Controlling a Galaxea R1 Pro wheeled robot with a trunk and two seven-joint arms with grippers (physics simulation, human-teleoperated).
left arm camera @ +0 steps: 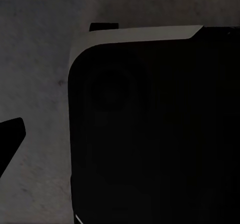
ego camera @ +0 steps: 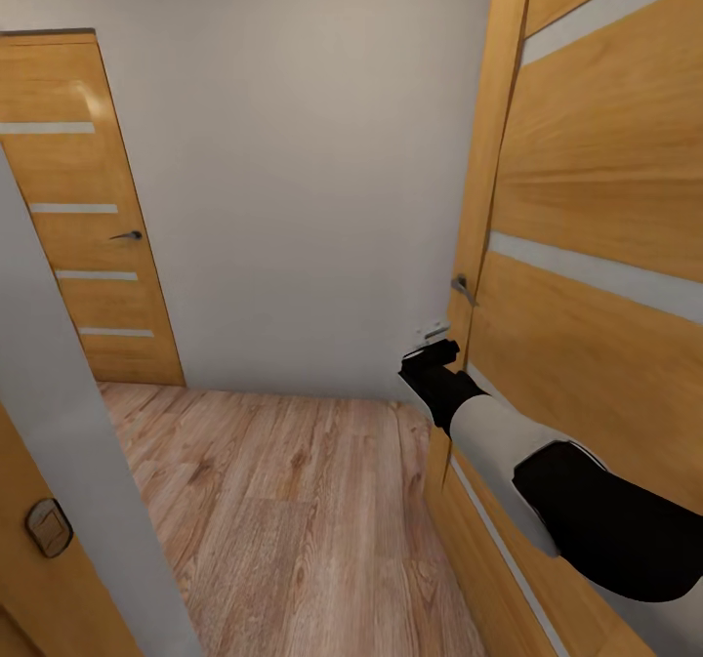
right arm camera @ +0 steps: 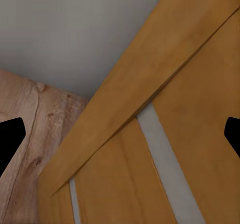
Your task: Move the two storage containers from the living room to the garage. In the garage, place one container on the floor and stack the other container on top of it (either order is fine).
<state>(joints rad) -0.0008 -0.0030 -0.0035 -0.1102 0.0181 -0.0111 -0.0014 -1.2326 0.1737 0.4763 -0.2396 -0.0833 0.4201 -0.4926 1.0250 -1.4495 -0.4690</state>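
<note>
The right gripper (ego camera: 430, 352) reaches close to a smooth orange-brown wooden door (ego camera: 605, 247) with pale glass slits, its fingers spread wide and empty. Light wood-plank floor (ego camera: 293, 501) meets a plain white wall (ego camera: 293, 169). The left gripper's opening cannot be told in its dark wrist view.

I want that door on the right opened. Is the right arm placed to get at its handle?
Probably yes. The right gripper hangs just below the door handle, with nothing between them, jaws apart facing the door.

Wood floor (ego camera: 293, 520) ahead open; orange door (ego camera: 605, 276) tight at right, white wall (ego camera: 303, 169) blocks fwd.
</note>
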